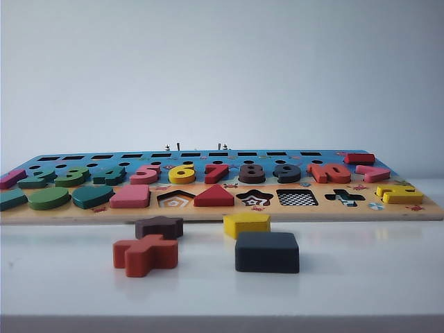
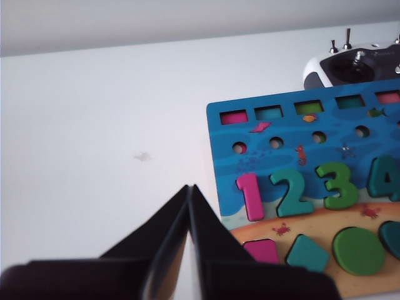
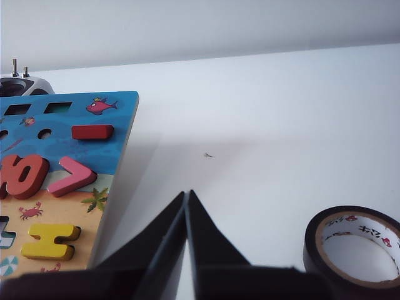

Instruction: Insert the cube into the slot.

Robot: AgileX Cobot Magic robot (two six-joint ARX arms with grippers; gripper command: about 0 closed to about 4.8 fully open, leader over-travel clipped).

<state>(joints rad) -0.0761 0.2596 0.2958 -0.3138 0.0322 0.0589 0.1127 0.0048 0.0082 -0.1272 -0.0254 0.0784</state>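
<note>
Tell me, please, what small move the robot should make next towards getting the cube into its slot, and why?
Probably open the right end effector and bring it towards the cube. The cube lies loose on the table in front of the puzzle board, right of centre, beside the yellow hexagon. Both end effectors are shut and empty, the left end effector off the board's far left edge, so nothing is grasped yet.

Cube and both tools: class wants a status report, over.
Left tool shut, off the board's left edge; right tool shut, beside its right edge. Cube loose on table, untouched. Yellow hexagon between cube and board.
</note>
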